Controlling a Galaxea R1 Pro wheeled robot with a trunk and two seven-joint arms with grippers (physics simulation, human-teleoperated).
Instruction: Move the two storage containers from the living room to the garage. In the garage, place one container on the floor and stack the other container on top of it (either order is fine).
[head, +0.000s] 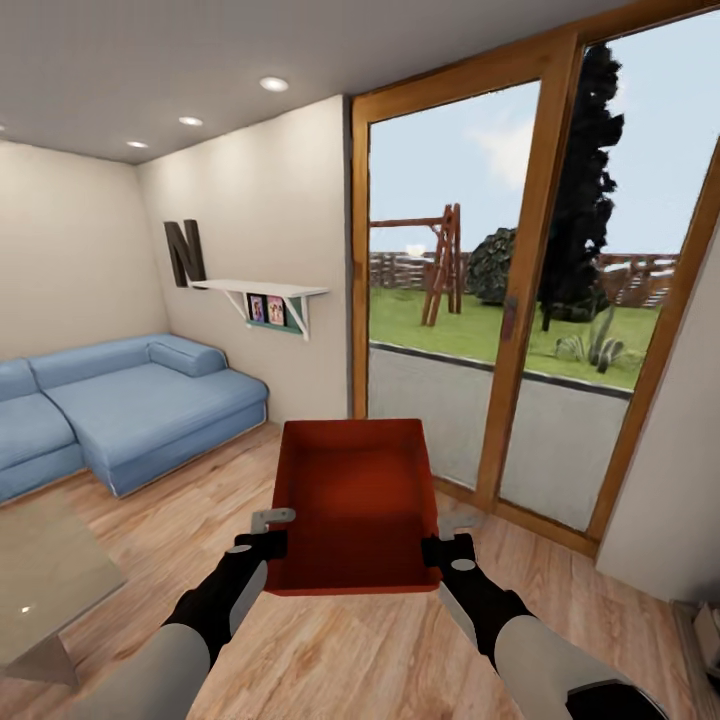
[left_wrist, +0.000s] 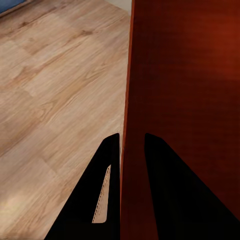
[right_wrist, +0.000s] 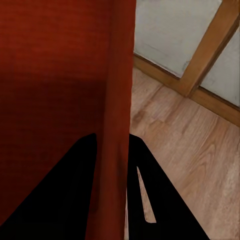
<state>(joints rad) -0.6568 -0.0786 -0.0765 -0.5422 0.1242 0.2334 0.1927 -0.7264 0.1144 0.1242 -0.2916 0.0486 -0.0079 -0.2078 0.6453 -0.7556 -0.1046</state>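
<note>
1. Storage container (head: 355, 500) is held up between both grippers, above the light wood plank floor (head: 330, 640), centred in front of the robot in the living room.
2. Left gripper (head: 268, 548): jaws pinching the container's left wall near its near corner. In the left wrist view one black finger (left_wrist: 102, 200) sits outside the wall and one inside, with the red-orange wall (left_wrist: 131, 100) running between them.
3. Right gripper (head: 443, 552): jaws pinching the right wall near its near corner. In the right wrist view one finger (right_wrist: 150, 200) is outside and one inside, with the wall (right_wrist: 120, 90) clamped between.
4. Container is an open-top red-orange bin, tilted so its inside faces the head camera; nothing visible in it. Far rim sits higher in view than the near rim.
5. Both forearms reach in from the near edge, black wrists, grey sleeves.
6. Far right: wood-framed glass door (head: 530, 280), with a lawn, swing frame and fence outside. Its lower frame shows in the right wrist view (right_wrist: 200, 65).
7. Far left: blue sofa (head: 120, 410) against the wall.
8. On the wall between sofa and door: white shelf (head: 265, 292) with small pictures and a dark letter N (head: 184, 252).
9. Near left: corner of a low glass-topped table (head: 45, 580).
</note>
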